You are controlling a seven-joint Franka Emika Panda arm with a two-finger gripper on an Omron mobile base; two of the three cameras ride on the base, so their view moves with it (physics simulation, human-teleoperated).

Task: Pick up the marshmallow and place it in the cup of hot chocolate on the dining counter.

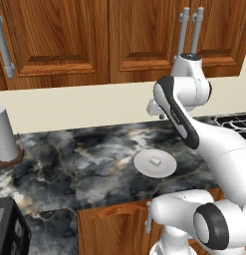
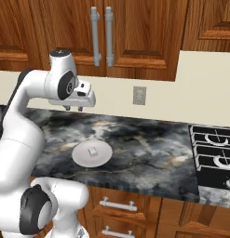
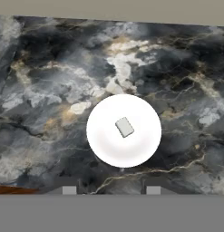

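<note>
The counter top [image 1: 94, 164] looked like polished stone, black and grey marbled with pale and rusty veins, smooth with a soft sheen. The plate [image 3: 109, 149] on it was plain white, smooth and faintly glossy, like glazed ceramic. The marshmallow [image 3: 125, 127] looked matt and pale, with soft edges. The wall cabinets [image 2: 135, 32] and the lower drawers [image 2: 121, 204] showed reddish, lacquered wood grain, their bar handles [image 2: 100, 35] dull grey metal. The paper-towel roll [image 1: 5, 132] was matt white on a wooden base. The stove grate [image 2: 214, 148] looked like pale grey metal.
</note>
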